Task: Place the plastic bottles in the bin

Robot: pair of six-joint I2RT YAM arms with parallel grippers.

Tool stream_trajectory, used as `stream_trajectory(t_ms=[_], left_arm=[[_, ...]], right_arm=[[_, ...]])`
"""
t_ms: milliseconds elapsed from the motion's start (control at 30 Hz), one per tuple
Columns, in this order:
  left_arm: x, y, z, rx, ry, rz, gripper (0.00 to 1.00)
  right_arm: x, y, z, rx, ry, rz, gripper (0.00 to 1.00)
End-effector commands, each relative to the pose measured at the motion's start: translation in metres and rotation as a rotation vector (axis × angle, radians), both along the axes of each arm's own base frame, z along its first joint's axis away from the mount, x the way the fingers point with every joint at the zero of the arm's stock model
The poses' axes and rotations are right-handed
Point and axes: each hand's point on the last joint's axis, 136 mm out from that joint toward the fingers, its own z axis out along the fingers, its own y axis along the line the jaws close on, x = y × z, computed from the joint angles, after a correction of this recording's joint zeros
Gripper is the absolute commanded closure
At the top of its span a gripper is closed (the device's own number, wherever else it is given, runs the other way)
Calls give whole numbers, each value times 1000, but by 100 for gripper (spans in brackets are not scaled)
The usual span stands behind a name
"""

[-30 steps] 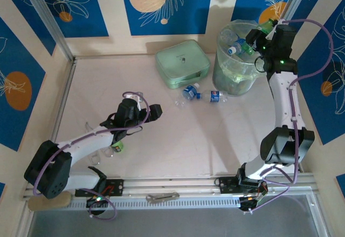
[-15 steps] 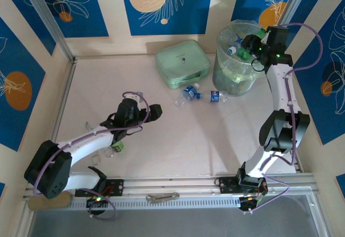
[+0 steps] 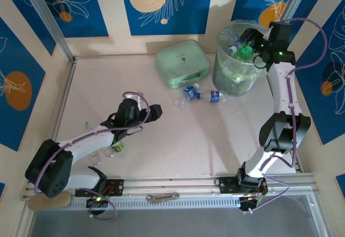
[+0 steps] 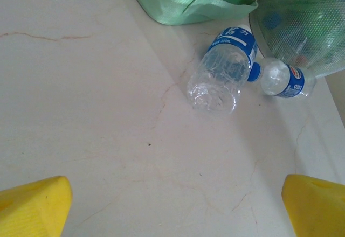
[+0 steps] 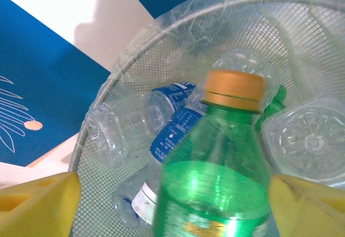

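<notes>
Green bottle (image 5: 215, 161) sits between the spread jaws of the right gripper (image 5: 172, 194), right over the bin (image 5: 116, 78) — it could bounce off the heap (image 5: 172, 121) and out. Left gripper (image 4: 176, 194), jaws apart, hovers near a clear bottle (image 4: 221, 70).

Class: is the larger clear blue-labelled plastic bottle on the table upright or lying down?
Lying down: the clear blue-labelled plastic bottle rests lengthwise on the pale table, its base facing the camera.
</notes>
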Motion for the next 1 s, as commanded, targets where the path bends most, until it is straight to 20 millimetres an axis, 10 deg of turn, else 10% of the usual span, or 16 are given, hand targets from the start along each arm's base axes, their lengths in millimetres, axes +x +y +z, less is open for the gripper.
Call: stream_trajectory(t_ms=[0,367,667,967], left_arm=[[3,0,-1,-10,4,-3,1],[10,-7,5,15,-18,-38,1],[43,-54,25,59,-76,-228,0],[76,-110,5,150,-9,-485,5]], right_arm=[[-20,1,42,-71,-81,-7,9],[-79,44,44,-123,-146,91,5],[-139,120,-26,-29,-50,294,1],[-167,138,-101,103,70,285,1]])
